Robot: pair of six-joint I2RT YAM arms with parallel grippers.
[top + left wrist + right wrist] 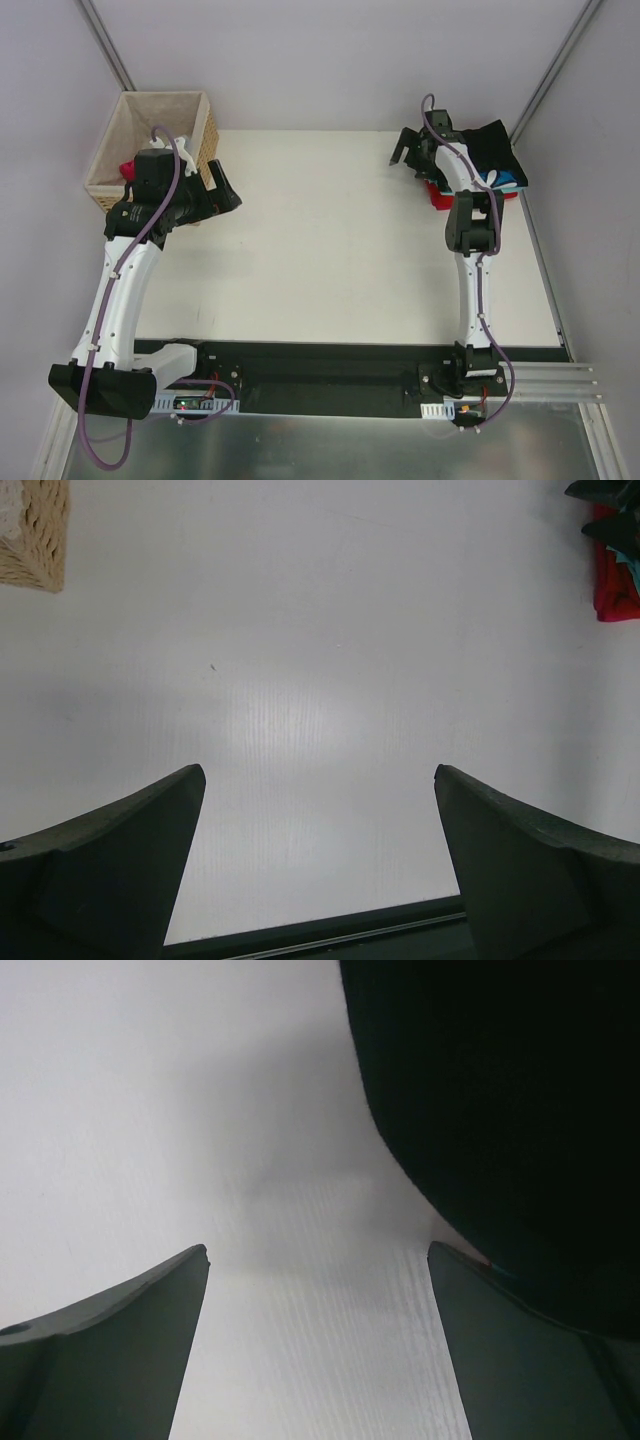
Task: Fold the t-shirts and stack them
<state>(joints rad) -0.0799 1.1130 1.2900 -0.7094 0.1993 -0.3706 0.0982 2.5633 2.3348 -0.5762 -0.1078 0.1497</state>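
A stack of folded t-shirts lies at the table's far right: a black one (492, 145) on top, a blue-white patterned one (505, 180) under it, a red one (437, 197) at the bottom. My right gripper (401, 149) hovers just left of the stack, open and holding nothing. In the right wrist view the black shirt (500, 1090) fills the upper right beside the open right gripper (318, 1252). My left gripper (228, 190) is open and holding nothing beside the basket, over bare table (315, 777). A scrap of crimson cloth (127, 170) shows in the basket, mostly hidden by the left arm.
The woven wicker basket (120, 125) with beige lining stands at the table's far left corner; its corner (30, 530) shows in the left wrist view. The red shirt's edge (612, 580) appears far right there. Grey walls enclose the white table (320, 270).
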